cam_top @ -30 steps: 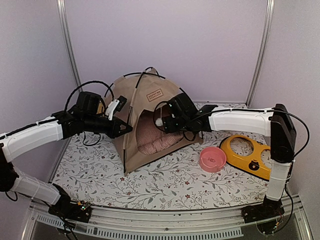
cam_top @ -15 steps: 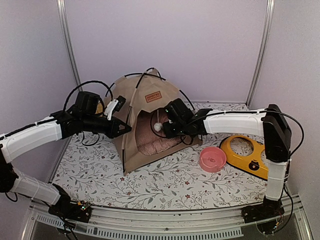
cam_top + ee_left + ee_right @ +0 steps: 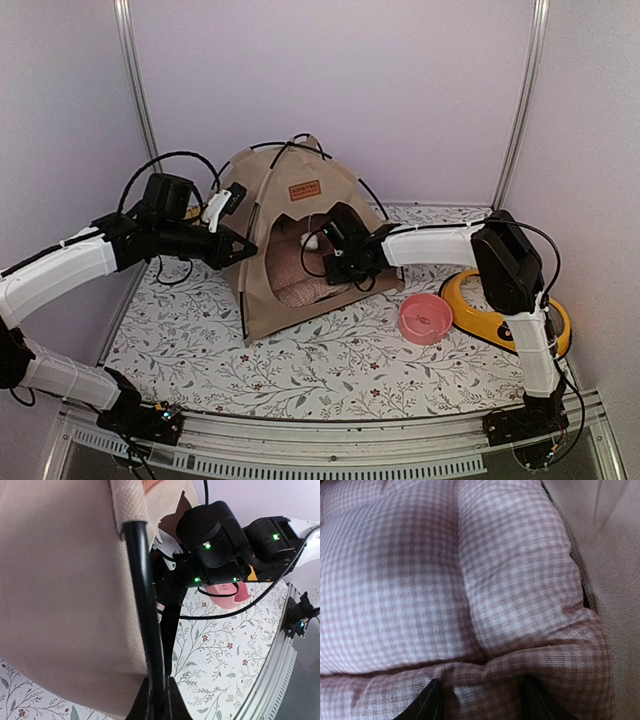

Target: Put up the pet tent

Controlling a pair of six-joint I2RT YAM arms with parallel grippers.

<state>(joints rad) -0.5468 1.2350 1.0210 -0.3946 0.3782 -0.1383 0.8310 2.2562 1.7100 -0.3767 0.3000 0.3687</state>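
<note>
— Left gripper (image 3: pixel 155 706) first: what has it got?

— It is clamped tight on a black pole (image 3: pixel 142 605) of the pet tent (image 3: pixel 290 215), partway up the front corner rib. Beige cloth lies right against that pole at the fingertips.

— And just past that hand?

— The doorway. The right gripper (image 3: pixel 482 700) is in through it, jaws spread, tips down on the front hem of the pink checked cushion (image 3: pixel 420 580). I see no pinch on the cloth. Whether it presses or only rests, I cannot tell.

— So how far along, would you say?

— Nearly done, by my reading. The tent stands as a dome on the flowered mat (image 3: pixel 330 365), with its poles arched and crossing at the peak and the cushion inside. A white pom-pom (image 3: pixel 311 241) hangs in the opening, just above the right hand. What seems left is squaring the cushion, then both hands letting go and backing out so the tent stands alone.

— Any writing?

— A small brown label patch (image 3: pixel 304 190) sits above the doorway, up and beyond both hands. It carries lines of lettering, too small to read. No other brand shows.

— Further out?

— A pink bowl (image 3: pixel 424 318), apart from the tent, off to the right hand's outer side. A yellow feeder stand (image 3: pixel 468 303) lies past that. Neither bears readable marks.
</note>
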